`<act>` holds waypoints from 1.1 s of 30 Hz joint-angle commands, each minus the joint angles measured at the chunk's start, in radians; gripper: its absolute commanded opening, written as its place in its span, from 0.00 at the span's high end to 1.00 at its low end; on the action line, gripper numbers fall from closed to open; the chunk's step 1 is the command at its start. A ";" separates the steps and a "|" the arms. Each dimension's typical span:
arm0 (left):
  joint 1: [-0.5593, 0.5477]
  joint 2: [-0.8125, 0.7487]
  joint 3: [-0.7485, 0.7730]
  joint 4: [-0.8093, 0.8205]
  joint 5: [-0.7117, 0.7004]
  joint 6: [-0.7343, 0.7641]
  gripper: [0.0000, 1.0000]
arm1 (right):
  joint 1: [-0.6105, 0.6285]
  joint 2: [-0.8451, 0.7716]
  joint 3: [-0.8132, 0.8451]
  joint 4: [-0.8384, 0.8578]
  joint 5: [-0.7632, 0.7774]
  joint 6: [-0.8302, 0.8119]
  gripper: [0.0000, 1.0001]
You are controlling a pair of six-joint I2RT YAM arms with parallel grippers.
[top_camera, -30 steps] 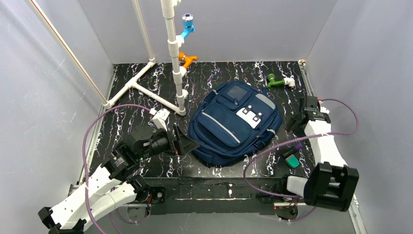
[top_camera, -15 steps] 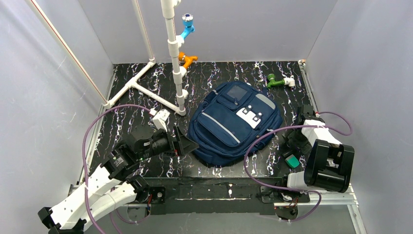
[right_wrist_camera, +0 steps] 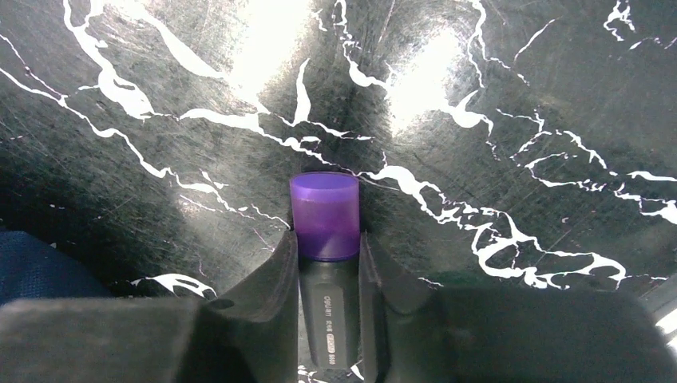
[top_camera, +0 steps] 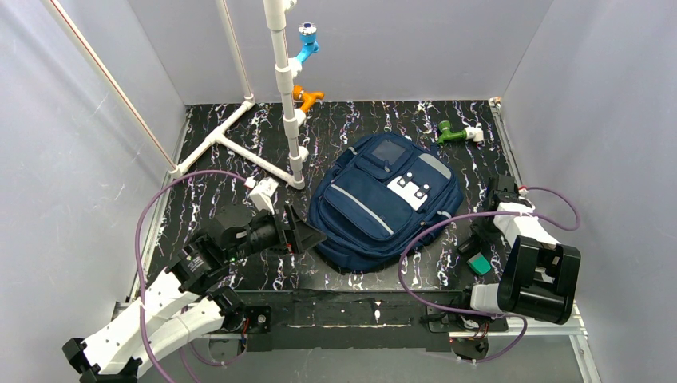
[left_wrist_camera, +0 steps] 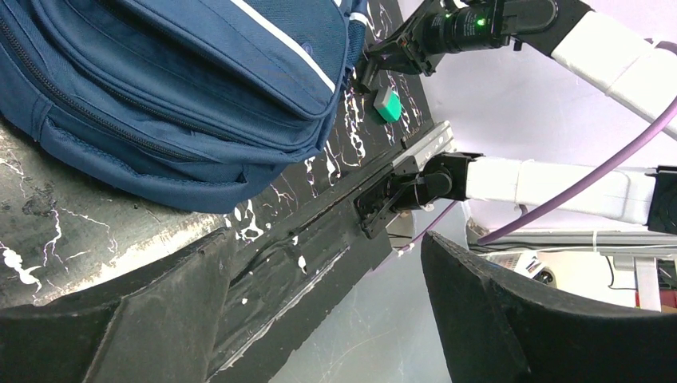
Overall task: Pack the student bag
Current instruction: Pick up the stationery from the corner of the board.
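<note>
The student bag (top_camera: 383,203), navy blue with a grey stripe and a white dotted patch, lies flat mid-table, zips closed; its lower corner fills the left wrist view (left_wrist_camera: 184,88). My right gripper (top_camera: 484,238) is down on the table right of the bag. In the right wrist view it (right_wrist_camera: 326,239) is shut on a dark marker with a purple cap (right_wrist_camera: 323,215), which lies on the black marbled surface. My left gripper (top_camera: 306,227) hovers at the bag's left edge, open and empty (left_wrist_camera: 327,239).
A small green block (top_camera: 479,264) lies just in front of the right gripper, also visible as (left_wrist_camera: 388,104). A white pipe stand (top_camera: 283,88) with blue and orange fittings rises at back centre. A green fitting (top_camera: 453,133) lies back right. A white piece (top_camera: 263,191) sits near the left arm.
The right arm came a little forward to the purple-capped marker, and its jaws closed onto it. The left arm has stayed put.
</note>
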 commanded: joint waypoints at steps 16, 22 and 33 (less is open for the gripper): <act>0.004 0.031 -0.028 0.074 -0.066 -0.081 0.14 | 0.301 -0.140 0.366 0.031 -0.065 -0.125 0.99; 0.006 0.126 -0.043 0.213 -0.090 -0.169 0.13 | 0.598 -0.139 0.483 0.141 -0.190 -0.115 0.99; 0.010 0.382 0.060 0.271 -0.145 -0.068 0.28 | 0.958 0.026 0.460 0.347 -0.428 0.063 0.99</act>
